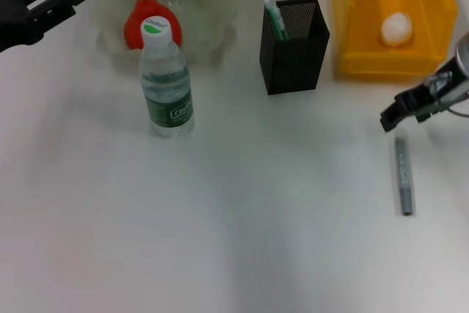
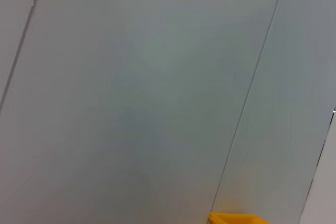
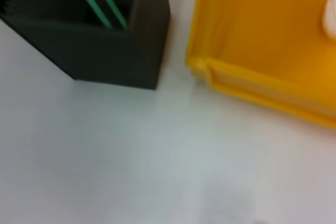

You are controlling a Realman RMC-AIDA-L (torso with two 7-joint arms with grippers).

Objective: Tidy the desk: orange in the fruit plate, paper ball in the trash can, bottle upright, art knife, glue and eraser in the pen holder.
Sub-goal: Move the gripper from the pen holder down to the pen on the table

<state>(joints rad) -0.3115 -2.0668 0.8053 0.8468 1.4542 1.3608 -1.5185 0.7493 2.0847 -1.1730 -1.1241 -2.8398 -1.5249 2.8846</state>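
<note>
Orange (image 1: 138,21) sits in the fruit plate (image 1: 212,5) at the 11 o'clock corner of the white surface (image 1: 234,240), partly hidden behind the bottle (image 1: 166,82), which stands upright just in front of the plate with its white cap on top. Toward 12 o'clock stands the pen holder (image 1: 293,45), a black mesh cup with a green-and-white stick-shaped item (image 1: 275,18) leaning inside it (the right wrist view shows green stripes within the cup (image 3: 94,30)). Just beside it, at about 1 o'clock, the yellow trash can (image 1: 366,42) holds the paper ball (image 1: 396,28); the right wrist view shows the can's corner (image 3: 252,82) close to the pen holder but apart from it. At 3 o'clock a slim grey art knife (image 1: 404,175) lies flat on the surface, its length running toward 6 o'clock. The right gripper (image 1: 401,111) hangs just above the knife's far end; its fingers are partly open, and they grasp nothing visible. The left gripper (image 1: 45,1) is parked at the 10 o'clock edge, its fingers spread and released, holding nothing. The left wrist view shows only a pale wall and a sliver of the yellow can (image 2: 236,219).
</note>
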